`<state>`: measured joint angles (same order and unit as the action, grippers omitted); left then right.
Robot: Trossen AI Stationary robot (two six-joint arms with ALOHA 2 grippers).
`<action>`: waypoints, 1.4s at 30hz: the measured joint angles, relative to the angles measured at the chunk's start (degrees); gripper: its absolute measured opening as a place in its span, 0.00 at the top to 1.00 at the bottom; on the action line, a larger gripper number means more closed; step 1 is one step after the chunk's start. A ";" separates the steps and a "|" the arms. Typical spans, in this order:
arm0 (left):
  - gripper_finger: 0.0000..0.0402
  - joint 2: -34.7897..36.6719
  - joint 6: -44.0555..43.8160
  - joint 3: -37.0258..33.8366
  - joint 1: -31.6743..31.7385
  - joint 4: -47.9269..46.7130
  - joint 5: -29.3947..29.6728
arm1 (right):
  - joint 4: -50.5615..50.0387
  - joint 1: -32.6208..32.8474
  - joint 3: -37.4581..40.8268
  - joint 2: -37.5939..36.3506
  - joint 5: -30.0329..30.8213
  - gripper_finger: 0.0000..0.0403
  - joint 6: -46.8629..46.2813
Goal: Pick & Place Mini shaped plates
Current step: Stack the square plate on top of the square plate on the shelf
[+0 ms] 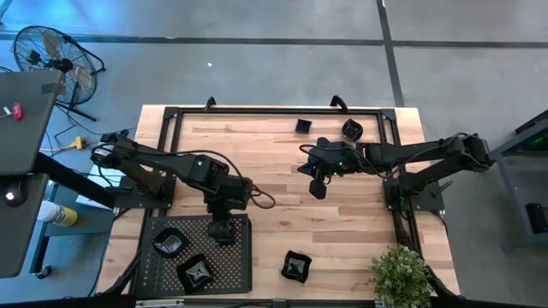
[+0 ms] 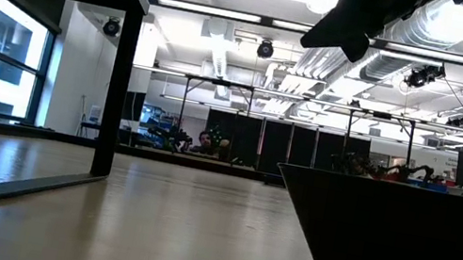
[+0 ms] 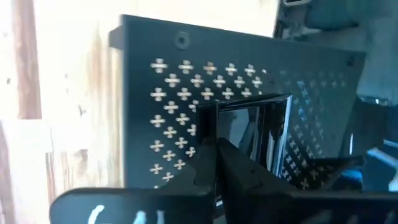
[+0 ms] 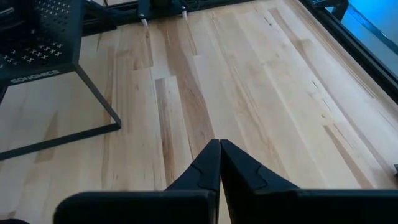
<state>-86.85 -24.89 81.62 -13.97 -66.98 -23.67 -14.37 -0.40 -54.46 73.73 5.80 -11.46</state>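
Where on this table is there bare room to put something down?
Bare wood lies between the perforated tray and the lone black plate, and below the right gripper. The tray is crowded: two plates and the left gripper above it.

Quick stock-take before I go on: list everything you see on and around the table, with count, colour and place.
Mini plates on tray: two, glossy black, on the tray's near half; one more, square, held in the left gripper.
Mini plates on table: three, black; two at the far edge, one near the front.
Perforated tray: one, black, front left.
Plant: one, green, front right corner.
Fan: one, black, on the floor far left.
Left gripper: shut, over the tray's far edge.
Right gripper: shut, empty, above the table's middle.
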 joint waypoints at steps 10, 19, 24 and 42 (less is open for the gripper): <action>0.84 0.00 -4.14 0.00 0.05 -0.05 -1.36 | 0.07 0.00 0.00 0.00 0.22 0.99 0.15; 0.71 3.73 -5.63 0.02 0.05 -0.44 -3.97 | 0.09 0.00 0.00 0.02 0.22 1.00 0.11; 0.70 7.34 -5.75 0.07 0.08 0.56 1.49 | 0.09 -0.29 0.00 0.02 0.20 0.99 0.15; 0.99 21.85 -3.23 -20.32 6.73 40.34 15.13 | -13.08 -17.90 -0.09 -7.79 -0.19 1.00 -10.13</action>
<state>-65.00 -28.12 61.31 -7.24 -26.63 -8.54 -27.45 -18.30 -54.54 65.94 5.62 -21.59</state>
